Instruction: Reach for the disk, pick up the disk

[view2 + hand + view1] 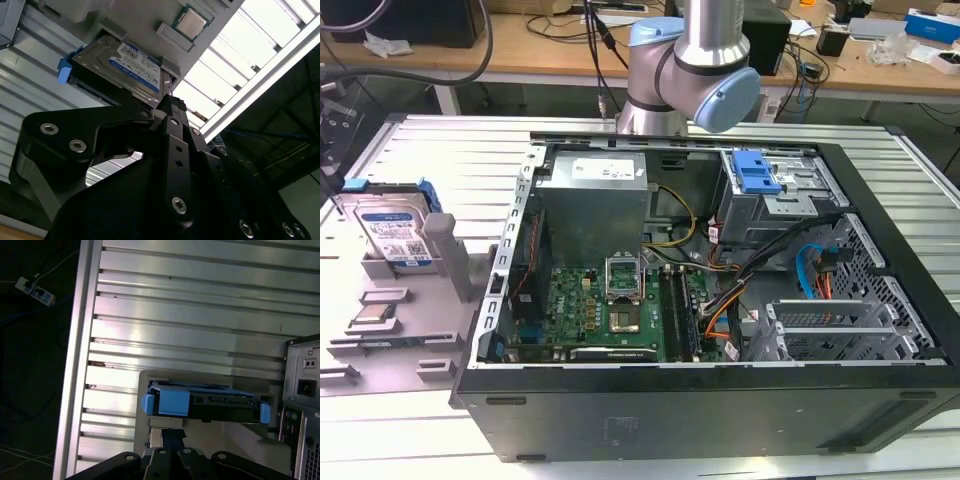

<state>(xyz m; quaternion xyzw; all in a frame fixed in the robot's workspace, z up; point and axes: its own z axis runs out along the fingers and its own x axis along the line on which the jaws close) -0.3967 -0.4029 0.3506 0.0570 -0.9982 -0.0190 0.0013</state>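
Pincer clenched on nothing, near the disk but apart from it; disk stands on edge in a grey holder on the slatted bench, at the exterior view's left of the open computer case

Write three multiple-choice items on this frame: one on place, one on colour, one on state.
1. Where is the disk? A in the grey holder, at the exterior view's left of the computer case; B inside the case; C on a bench.
2. Its bracket's colour? A red; B blue; C green.
3. The disk's pose? A lying flat; B standing on edge; C hanging midair.
Answers: A, the holder carries it outside the case; B, blue plastic frames it; B, its label faces sideways.
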